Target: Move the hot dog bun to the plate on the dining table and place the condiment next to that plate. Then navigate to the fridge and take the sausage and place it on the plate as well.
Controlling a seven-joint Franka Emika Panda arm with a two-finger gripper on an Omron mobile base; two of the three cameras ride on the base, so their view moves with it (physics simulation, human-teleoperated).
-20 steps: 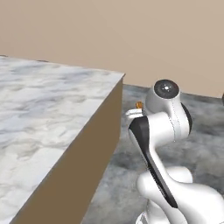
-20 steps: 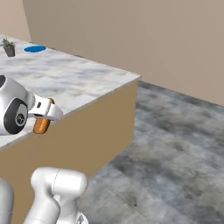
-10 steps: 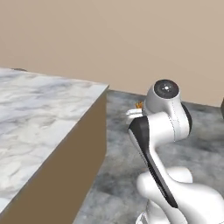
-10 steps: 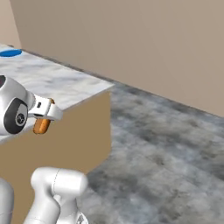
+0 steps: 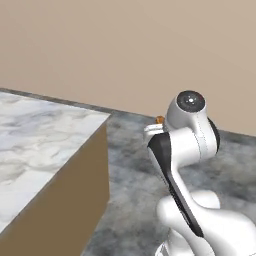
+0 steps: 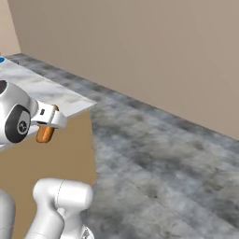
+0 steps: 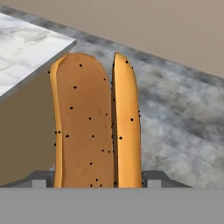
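Speckled orange-brown hot dog bun [image 7: 94, 127] – split lengthwise – held beside the marble dining table [image 5: 35, 150] corner.

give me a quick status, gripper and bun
Gripper shut on hot dog bun, carried in the air. Dining table corner at left, bun off it. Nothing in the way ahead, bare floor.

Marble dining table [image 5: 40, 140], brown side; blue plate [image 6: 1, 59] at far edge.

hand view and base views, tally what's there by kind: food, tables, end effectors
food: 1, the bun
tables: 1, the table
end effectors: 1, the end effector, holding the bun
total: 3
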